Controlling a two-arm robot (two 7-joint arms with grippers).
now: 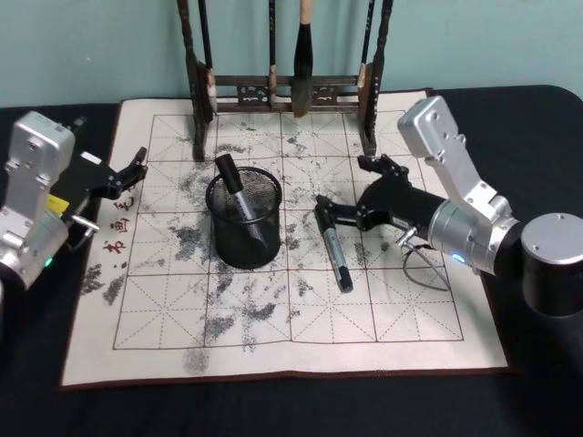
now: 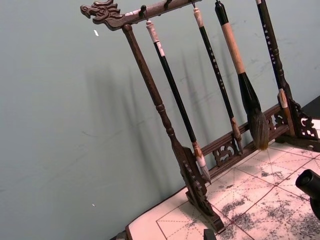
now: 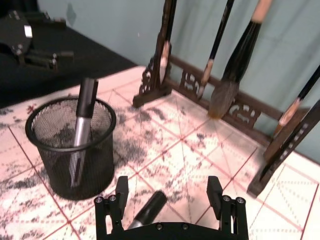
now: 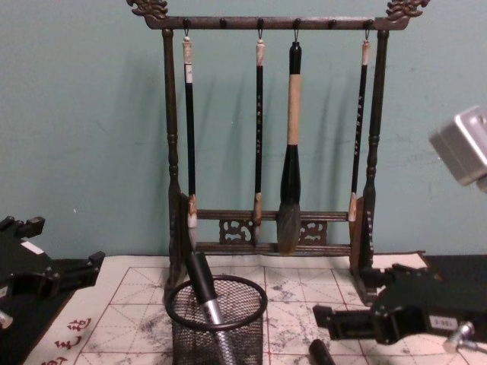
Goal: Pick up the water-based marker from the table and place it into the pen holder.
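Note:
A black and silver water-based marker (image 1: pixel 333 248) lies on the stained, red-gridded mat (image 1: pixel 164 300) of the table, just right of the pen holder (image 1: pixel 243 218). The holder is a black mesh cup (image 3: pixel 70 145) with another marker (image 1: pixel 235 191) leaning inside it. My right gripper (image 1: pixel 340 184) is open and low over the mat, its fingers either side of the lying marker's far end (image 3: pixel 149 208). That cap shows between the fingers (image 3: pixel 121 189), closer to one of them and not gripped. My left gripper (image 1: pixel 132 168) is open and idle at the mat's left edge.
A tall brown wooden rack (image 1: pixel 287 82) hung with several calligraphy brushes (image 4: pixel 289 152) stands at the back of the mat, close behind the holder and my right gripper. A loose cable (image 1: pixel 424 264) loops under the right arm. Dark tabletop (image 1: pixel 273 405) surrounds the mat.

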